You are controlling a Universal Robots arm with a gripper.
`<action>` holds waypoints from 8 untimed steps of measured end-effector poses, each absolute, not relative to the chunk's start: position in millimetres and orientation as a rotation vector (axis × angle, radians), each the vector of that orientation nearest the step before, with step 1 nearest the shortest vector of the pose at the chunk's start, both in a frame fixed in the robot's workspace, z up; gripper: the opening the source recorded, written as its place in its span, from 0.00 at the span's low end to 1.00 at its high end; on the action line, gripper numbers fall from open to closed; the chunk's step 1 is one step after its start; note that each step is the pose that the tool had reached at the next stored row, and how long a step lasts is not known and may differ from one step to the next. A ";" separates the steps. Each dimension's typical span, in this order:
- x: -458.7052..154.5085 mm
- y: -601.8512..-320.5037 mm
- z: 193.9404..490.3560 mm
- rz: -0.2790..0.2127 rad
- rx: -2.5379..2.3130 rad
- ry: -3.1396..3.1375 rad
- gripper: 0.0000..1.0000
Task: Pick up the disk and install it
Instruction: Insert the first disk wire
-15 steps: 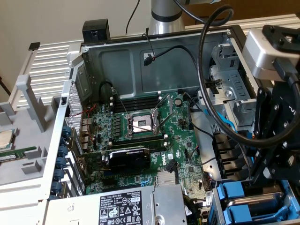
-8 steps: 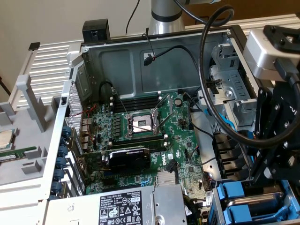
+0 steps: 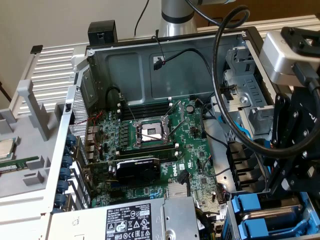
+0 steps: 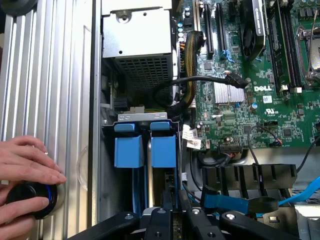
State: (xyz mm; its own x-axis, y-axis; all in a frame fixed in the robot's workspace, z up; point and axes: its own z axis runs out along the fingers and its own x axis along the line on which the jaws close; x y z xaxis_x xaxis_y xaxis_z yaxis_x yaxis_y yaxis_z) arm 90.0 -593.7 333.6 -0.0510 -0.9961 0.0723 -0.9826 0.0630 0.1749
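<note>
Closest up, the claw [image 4: 173, 197] is seen with its black fingers drawn pretty much together, tips parked right at the near end of the disk [image 4: 163, 150]. Whether a bit of the blue frame is actually being pinched or just touched can't be made out, tbh. Biggest thing around is the opened computer case [image 3: 150, 50], laid on its side with the green motherboard [image 3: 150, 145] exposed across its floor and the grey power supply [image 3: 140, 220] sat along one edge. The drive bay [image 4: 142, 117] is tucked into the case corner next to that supply, and two blue carriers are lined up in it side by side. The disk is taken to be the one in line with the fingers, and the other carrier [image 4: 128, 150] is right beside it. In the exterior view, the blue carriers with bare metal between them can be spotted low in that same corner, under the claw. So the pickup part looks done and the disk appears to be slotted into the bay already. How fully it's been seated can't be judged, and letting go would be what's left. Off on the ribbed metal outside the case, a person's hand [image 4: 25, 165] is rested on a small black knob [image 4: 29, 200].
</note>
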 end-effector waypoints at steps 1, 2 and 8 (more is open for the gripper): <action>90.0 -593.7 333.4 -0.116 2.036 -2.157 0.17; 90.0 -593.7 333.2 -0.116 2.036 -2.157 0.17; 90.0 -593.7 332.7 -0.116 2.036 -2.157 0.17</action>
